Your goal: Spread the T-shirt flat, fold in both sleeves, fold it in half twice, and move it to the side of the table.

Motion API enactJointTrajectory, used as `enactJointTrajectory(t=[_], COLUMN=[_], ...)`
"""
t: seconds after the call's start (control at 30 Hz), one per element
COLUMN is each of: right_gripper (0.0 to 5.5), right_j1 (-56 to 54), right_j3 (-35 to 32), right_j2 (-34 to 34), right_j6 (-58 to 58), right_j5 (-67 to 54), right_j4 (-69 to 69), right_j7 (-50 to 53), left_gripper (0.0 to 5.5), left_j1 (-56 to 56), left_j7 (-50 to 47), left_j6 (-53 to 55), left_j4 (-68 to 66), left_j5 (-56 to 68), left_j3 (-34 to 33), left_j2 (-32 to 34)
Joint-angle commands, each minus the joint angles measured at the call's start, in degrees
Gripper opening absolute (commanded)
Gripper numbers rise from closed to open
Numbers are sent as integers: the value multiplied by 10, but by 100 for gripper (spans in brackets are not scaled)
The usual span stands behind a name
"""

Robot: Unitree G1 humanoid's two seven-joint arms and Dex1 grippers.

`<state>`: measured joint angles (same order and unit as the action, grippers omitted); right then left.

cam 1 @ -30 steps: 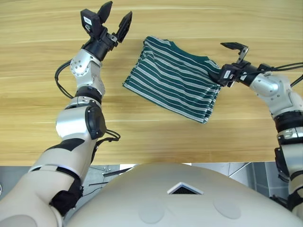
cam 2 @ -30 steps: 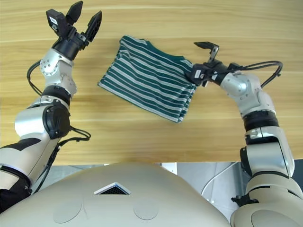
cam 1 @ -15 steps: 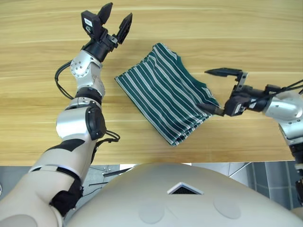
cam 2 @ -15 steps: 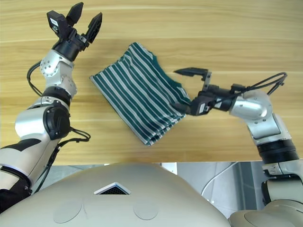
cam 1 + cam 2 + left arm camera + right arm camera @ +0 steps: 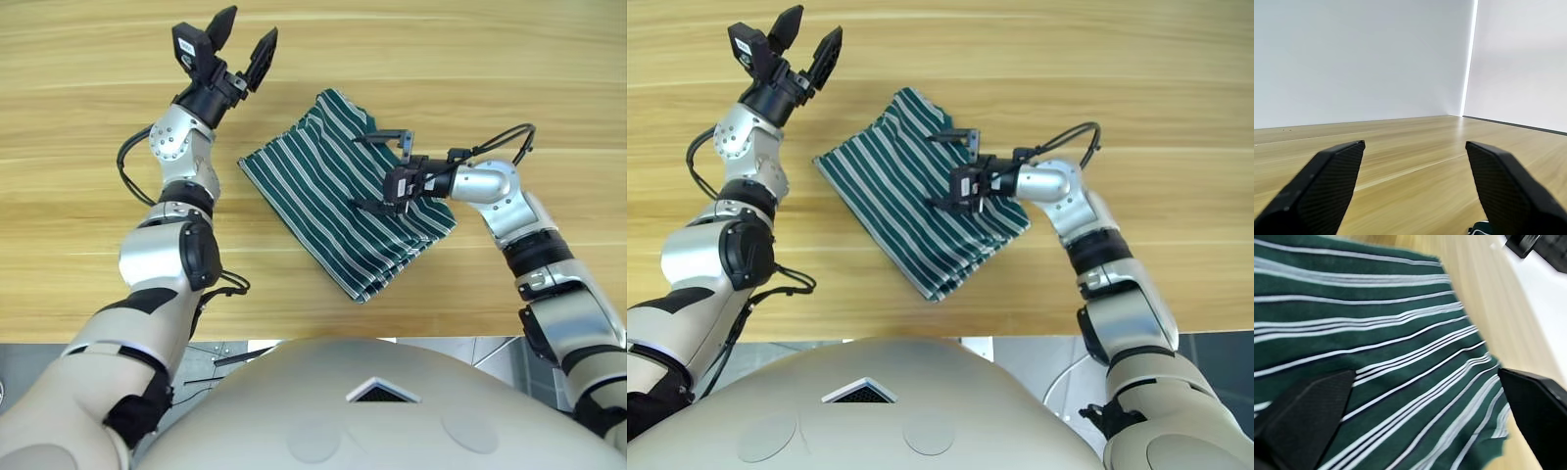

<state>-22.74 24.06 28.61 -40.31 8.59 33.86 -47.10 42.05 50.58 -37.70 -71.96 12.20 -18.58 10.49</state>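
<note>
- The folded striped T-shirt point(image 5: 323, 201) lies flat near the middle of the wooden table point(image 5: 529, 59), turned diagonally.
- The right gripper point(image 5: 377, 172) hangs over the shirt's 3 o'clock part with its fingers spread wide and holding nothing. Its lower finger may be touching the cloth, but that is hard to tell.
- The left gripper point(image 5: 242, 39) is at the shirt's 10 o'clock, clear of it and raised, fingers wide apart and empty.

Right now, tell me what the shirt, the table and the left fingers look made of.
Shirt: soft knit fabric, probably cotton jersey; it lies in limp folds, matte, green with white stripes. Table: wood or wood-look laminate; pale grain lines, smooth satin surface. Left fingers: black, finely textured, matte; perhaps rubber or woven composite.
</note>
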Motion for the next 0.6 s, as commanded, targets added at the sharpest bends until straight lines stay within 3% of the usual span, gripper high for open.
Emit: enactJointTrajectory(t=[0.03,0.2,0.4,0.6], right_gripper=[538,538,538,538], right_j1=[-51,-99,-123,-78], right_j3=[-14,-78,-132,-125], right_j2=[-31,-105,-147,-164], right_j6=[-4,39,109,106], right_j5=[28,5,7,36], right_j4=[127,253,325,280], right_j7=[53,197,348,379], left_gripper=[384,384,384,384], left_j1=[3,2,-1,-3], left_j7=[0,1,2,1], left_j6=[0,-1,-3,-5], left_j4=[2,3,4,5], left_j5=[3,7,9,9], left_j3=[1,0,1,1], left_j2=[-1,2,2,-2])
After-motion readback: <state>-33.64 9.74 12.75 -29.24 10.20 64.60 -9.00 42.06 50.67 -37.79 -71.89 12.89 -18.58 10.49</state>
